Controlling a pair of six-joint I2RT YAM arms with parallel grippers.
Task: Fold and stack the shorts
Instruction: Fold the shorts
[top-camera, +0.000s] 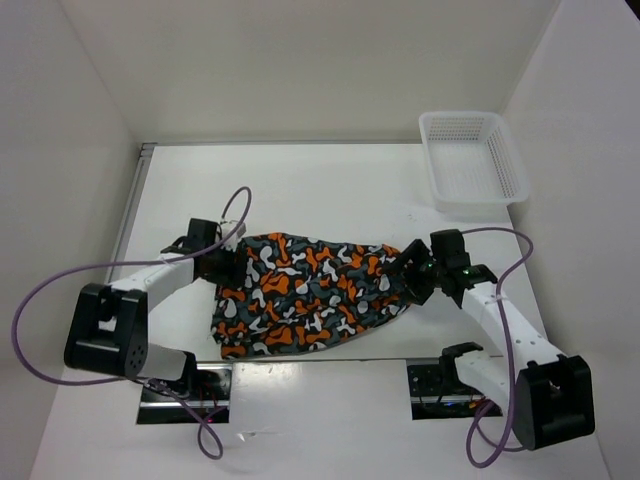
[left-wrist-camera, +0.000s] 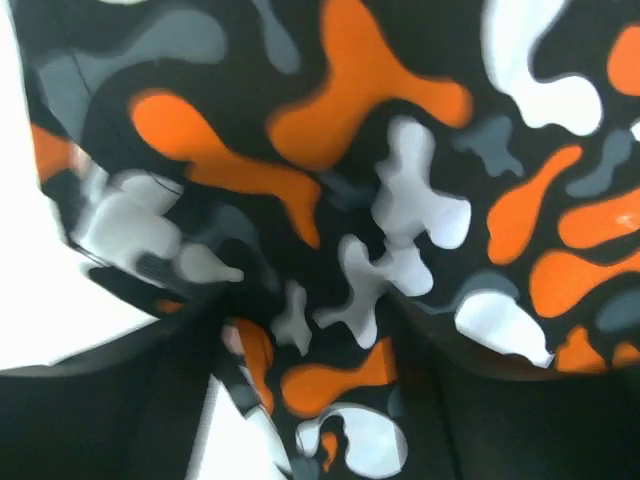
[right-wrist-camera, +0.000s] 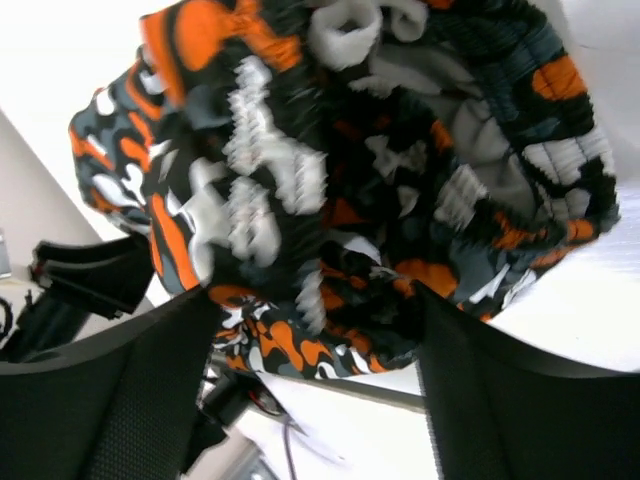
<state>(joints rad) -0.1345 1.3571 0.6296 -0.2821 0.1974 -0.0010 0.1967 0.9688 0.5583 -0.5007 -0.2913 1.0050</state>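
Observation:
The shorts (top-camera: 310, 295), printed in orange, black, grey and white, lie stretched across the middle of the table between my two grippers. My left gripper (top-camera: 225, 265) is at their left end. In the left wrist view the cloth (left-wrist-camera: 380, 200) fills the frame and gathers into creases between the black fingers (left-wrist-camera: 100, 410), and this gripper (left-wrist-camera: 305, 340) is closing on it. My right gripper (top-camera: 410, 275) is at their right end. In the right wrist view the bunched elastic waistband (right-wrist-camera: 380, 170) sits between the fingers (right-wrist-camera: 530, 400), and this gripper (right-wrist-camera: 315, 320) is closing on it.
A white mesh basket (top-camera: 460, 117) stands at the back right corner. White walls enclose the table at the back and both sides. Purple cables (top-camera: 30, 300) loop beside each arm. The arm bases (top-camera: 185, 385) sit at the near edge.

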